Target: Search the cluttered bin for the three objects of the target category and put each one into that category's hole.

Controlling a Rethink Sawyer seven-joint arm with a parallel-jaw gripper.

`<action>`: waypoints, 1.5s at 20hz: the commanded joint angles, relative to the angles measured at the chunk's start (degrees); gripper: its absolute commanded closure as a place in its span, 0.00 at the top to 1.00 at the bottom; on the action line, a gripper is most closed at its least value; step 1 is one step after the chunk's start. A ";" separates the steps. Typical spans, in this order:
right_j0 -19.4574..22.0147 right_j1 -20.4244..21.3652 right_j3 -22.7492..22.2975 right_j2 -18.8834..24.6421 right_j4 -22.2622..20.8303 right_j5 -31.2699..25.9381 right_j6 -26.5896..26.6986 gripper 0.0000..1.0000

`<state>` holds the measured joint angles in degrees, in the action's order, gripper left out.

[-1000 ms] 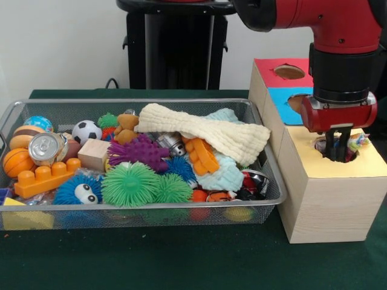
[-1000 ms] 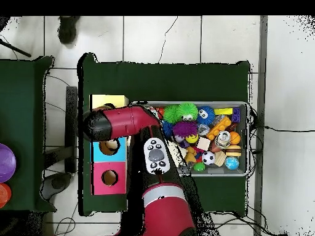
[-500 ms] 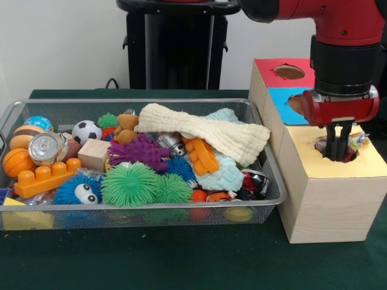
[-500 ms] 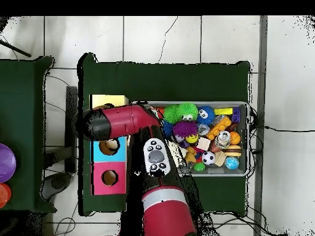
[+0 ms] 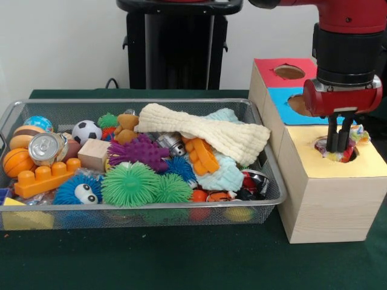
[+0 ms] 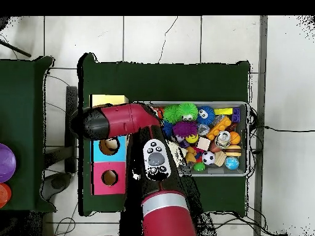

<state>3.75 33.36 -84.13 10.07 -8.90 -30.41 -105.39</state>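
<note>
The wire bin [image 5: 251,115] sat crammed just beside the wooden box [image 5: 326,199], bare tabletop [image 5: 181,260] before both. The gripper [image 5: 337,145] hung over the box's yellow hole [image 5: 338,152], fingers nearly together, empty; a colourful toy [image 5: 358,138] lay at the hole's rim.

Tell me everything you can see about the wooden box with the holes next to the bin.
The wooden box is a long pale block standing on the green tablecloth, right beside the wire bin. Its top has three coloured panels, red, blue and yellow, each with a round hole. The pincer hangs at the yellow hole, where something colourful lies at the rim. From overhead the arm hides most of the yellow panel.
</note>
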 commanded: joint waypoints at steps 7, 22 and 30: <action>-0.53 2.35 -5.55 2.36 1.67 -8.26 -4.10 0.00; -0.56 1.08 -4.97 2.32 1.84 -6.88 -4.03 0.00; -0.82 3.04 -5.83 1.82 2.01 -9.57 -3.71 0.00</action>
<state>2.82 37.01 -84.17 10.07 -8.01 -32.31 -105.39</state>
